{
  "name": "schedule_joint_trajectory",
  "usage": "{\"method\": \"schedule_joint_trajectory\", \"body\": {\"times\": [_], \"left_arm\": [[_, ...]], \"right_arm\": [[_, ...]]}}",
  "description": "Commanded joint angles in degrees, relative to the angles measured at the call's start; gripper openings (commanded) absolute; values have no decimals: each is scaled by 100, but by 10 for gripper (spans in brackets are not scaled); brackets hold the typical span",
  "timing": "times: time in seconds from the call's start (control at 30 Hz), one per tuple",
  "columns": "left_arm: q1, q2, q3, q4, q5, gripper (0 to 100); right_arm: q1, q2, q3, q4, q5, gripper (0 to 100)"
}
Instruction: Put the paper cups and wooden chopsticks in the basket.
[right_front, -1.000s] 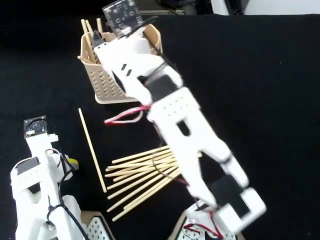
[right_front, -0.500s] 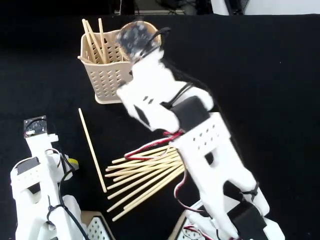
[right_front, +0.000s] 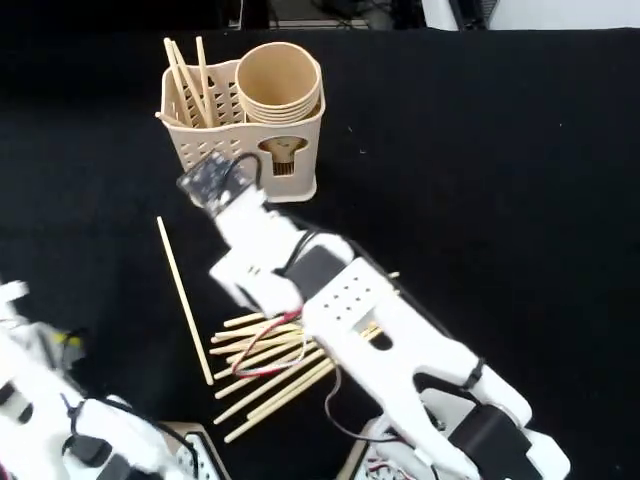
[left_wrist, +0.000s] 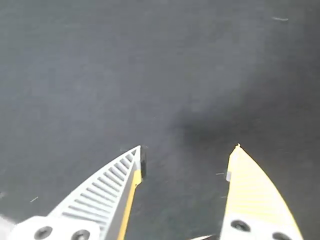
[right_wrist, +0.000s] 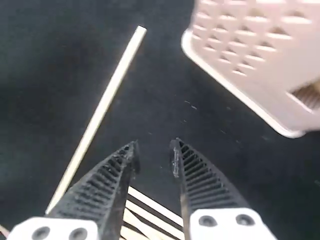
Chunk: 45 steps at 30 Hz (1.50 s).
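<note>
The beige basket (right_front: 215, 150) stands at the back of the table with a stack of paper cups (right_front: 278, 80) and a few wooden chopsticks (right_front: 185, 75) in it. One loose chopstick (right_front: 184, 300) lies in front of it, and a pile of chopsticks (right_front: 262, 372) lies nearer the front edge. My right arm (right_front: 350, 310) stretches over the pile toward the basket. My right gripper (right_wrist: 152, 150) hangs slightly open with nothing in it, between the loose chopstick (right_wrist: 100, 112) and the basket's lower corner (right_wrist: 260, 60). My left gripper (left_wrist: 189, 147) is open over bare black cloth.
The left arm (right_front: 40, 420) sits at the front left corner. Black cloth covers the table, with free room on the right half. The arms' bases stand at the front edge.
My right arm drew back from over the basket toward the loose chopsticks, uncovering the cups inside. The left arm shifted toward the front left.
</note>
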<state>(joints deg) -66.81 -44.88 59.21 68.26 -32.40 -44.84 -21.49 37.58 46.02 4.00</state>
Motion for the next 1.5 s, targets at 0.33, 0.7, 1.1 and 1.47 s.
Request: {"method": "schedule_joint_trajectory", "body": {"times": [0.33, 0.7, 1.1, 1.47], "left_arm": [[-1305, -35, -286, 114, -686, 281], [-1314, -35, -286, 114, -686, 281], [-1305, -35, -286, 114, -695, 281], [-1297, -35, -286, 114, -703, 281]], "right_arm": [[-976, 1508, -418, -818, -782, 230], [-1125, 3538, -1754, -774, -1275, 230], [-1108, 3793, -1991, 53, -800, 18], [-1134, 3741, -2105, 229, -369, 12]]}}
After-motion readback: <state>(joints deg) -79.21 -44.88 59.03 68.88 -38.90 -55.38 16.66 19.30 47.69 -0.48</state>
